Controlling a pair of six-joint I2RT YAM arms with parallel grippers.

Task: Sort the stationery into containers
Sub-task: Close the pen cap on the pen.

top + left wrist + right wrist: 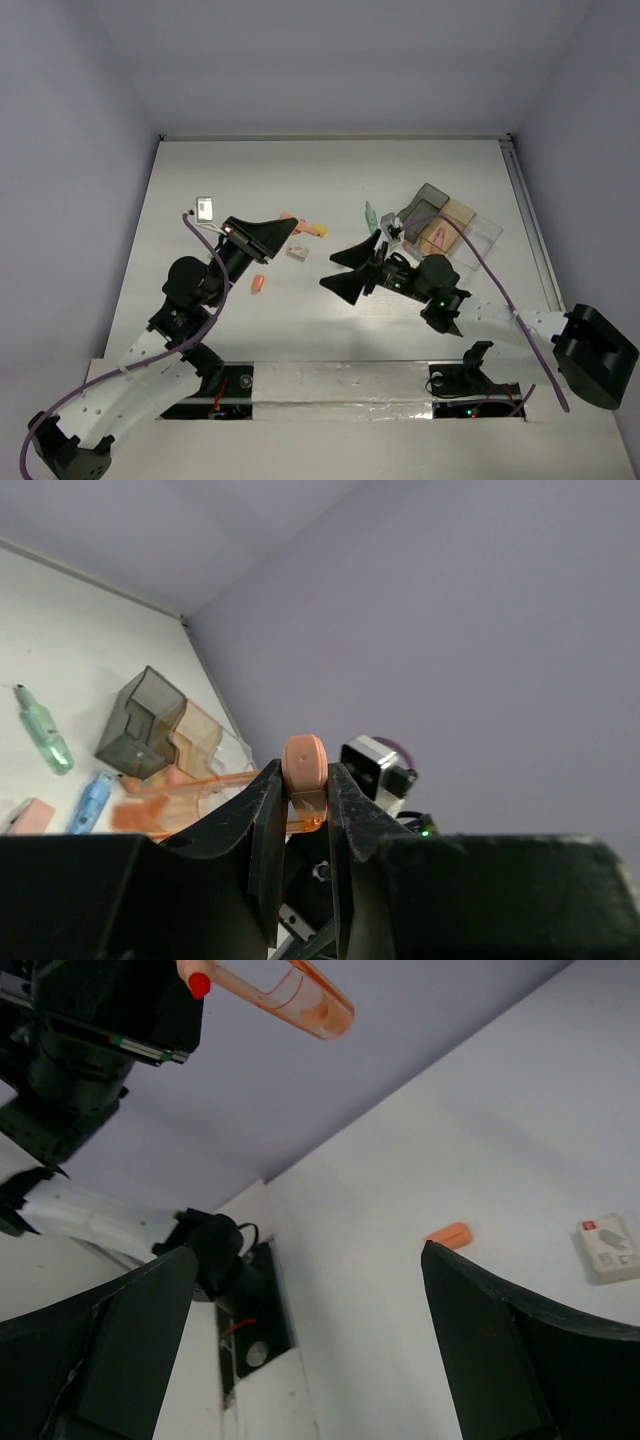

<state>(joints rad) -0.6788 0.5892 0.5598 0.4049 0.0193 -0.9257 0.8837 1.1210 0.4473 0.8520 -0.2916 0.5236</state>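
Observation:
My left gripper (287,231) is shut on an orange translucent pen-like piece (304,768), raised off the table; the piece (290,995) also shows at the top of the right wrist view. The right gripper (328,272) stands wide open over the table's middle with nothing between its fingers (480,1310). A small orange piece (258,284) and a grey-white block (296,252) lie on the table between the arms. A green piece (370,213) lies left of the containers (445,225), with blue (92,800) and pink (30,815) pieces nearby.
A small silver-white camera is mounted on the left arm. Orange and yellow pieces (308,227) rest just past the left gripper's tip. The table's near edge has a dark gap (250,1310) by the arm bases. Walls close in the table on three sides.

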